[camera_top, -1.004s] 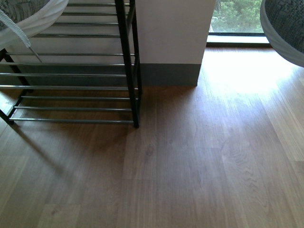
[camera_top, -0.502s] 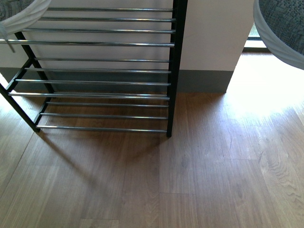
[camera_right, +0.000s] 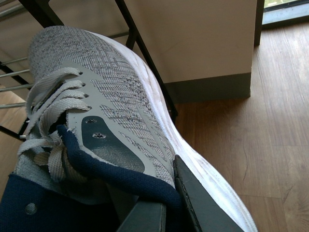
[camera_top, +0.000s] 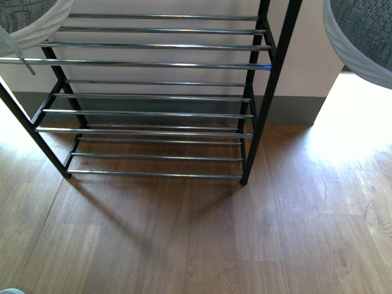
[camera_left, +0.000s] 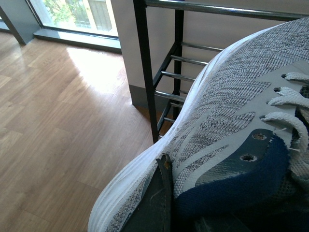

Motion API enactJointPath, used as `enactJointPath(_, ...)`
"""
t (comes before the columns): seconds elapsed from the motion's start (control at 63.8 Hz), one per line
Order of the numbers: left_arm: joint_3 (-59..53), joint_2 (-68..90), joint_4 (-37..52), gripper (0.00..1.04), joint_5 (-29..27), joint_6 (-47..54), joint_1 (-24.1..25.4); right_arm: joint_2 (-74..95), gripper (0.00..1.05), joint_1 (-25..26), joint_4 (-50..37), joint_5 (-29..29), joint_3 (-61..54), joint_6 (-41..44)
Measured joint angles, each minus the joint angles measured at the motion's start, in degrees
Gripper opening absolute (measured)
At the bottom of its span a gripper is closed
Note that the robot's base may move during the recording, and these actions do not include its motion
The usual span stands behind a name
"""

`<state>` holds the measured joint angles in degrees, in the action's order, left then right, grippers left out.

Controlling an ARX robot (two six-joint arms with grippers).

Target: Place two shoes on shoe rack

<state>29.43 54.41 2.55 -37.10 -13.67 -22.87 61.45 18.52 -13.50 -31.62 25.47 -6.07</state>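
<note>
The left sneaker hangs in the air, its navy collar pinched between the fingers of the left gripper. The right sneaker is clamped the same way by the right gripper. Between and below them, the shoe rack stands on the wooden floor against a pale wall.

Left sneaker and right sneaker, grey knit, hang before shoe rack.

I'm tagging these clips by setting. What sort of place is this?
Probably a home entryway or similar room: a chrome-rod shoe rack stands by a pale wall with a grey baseboard, on wood-plank flooring, and a floor-level window lets daylight in.
</note>
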Motion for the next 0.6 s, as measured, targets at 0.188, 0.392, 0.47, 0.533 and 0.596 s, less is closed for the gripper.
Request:
enactJointPath(0.188, 0.00, 0.02, 0.00, 0.02, 0.28, 0.00, -0.02, 0.00, 0.01, 0.02, 0.00, 0.37, 0.00, 0.00)
enactJointPath(0.392, -0.24, 0.04, 0.00, 0.02, 1.07, 0.02, -0.13, 0.02, 0.01, 0.20, 0.02, 0.90, -0.02, 0.02)
enactJointPath(0.47, -0.24, 0.02, 0.00, 0.02, 0.74, 0.09, -0.13, 0.02, 0.01, 0.20, 0.00, 0.59, -0.02, 0.02)
enactJointPath(0.533, -0.26, 0.04, 0.00, 0.02, 0.68, 0.09, -0.13, 0.02, 0.01, 0.20, 0.00, 0.48, -0.02, 0.02)
enactJointPath(0.596, -0.24, 0.02, 0.00, 0.02, 0.70, 0.07, -0.13, 0.02, 0.01, 0.20, 0.02, 0.52, -0.02, 0.02)
